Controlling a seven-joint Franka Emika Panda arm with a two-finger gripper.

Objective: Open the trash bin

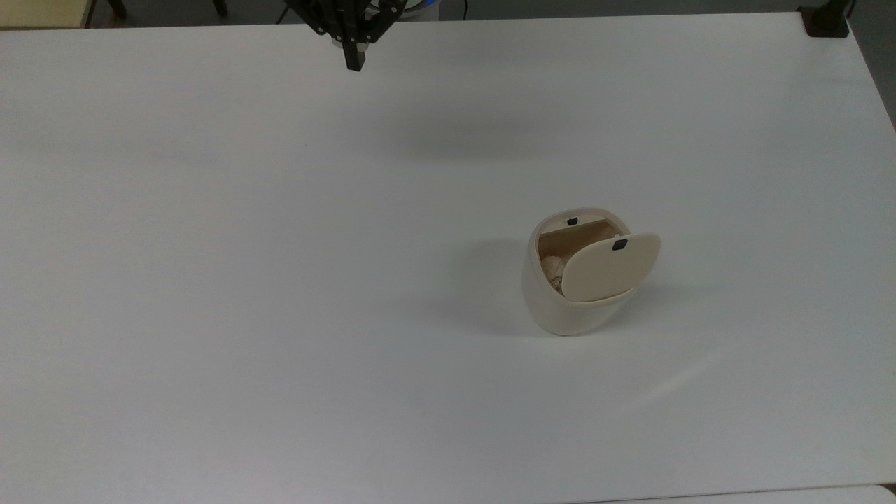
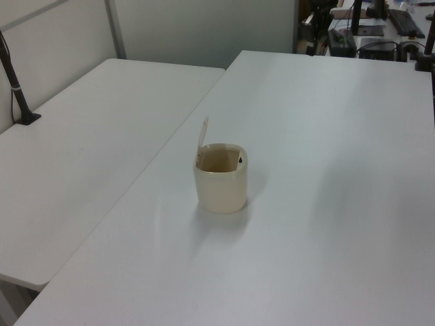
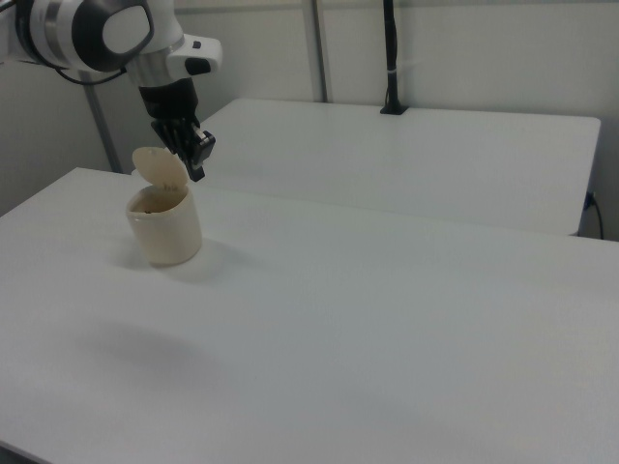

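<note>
End effector high at top view's upper edge, pointing down, fingers together.

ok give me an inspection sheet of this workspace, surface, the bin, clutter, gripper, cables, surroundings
Surface: white table, bare apart from the bin.
Job's things: cream trash bin upright, lid raised on its hinge, pale crumpled scrap inside.
Clutter: nothing seen.
Gripper: gripper shut, holding nothing, at the top view's upper edge, well apart from the bin.
Cables: nothing seen on the table.
Surroundings: second white table alongside, with a black clamped pole.
</note>
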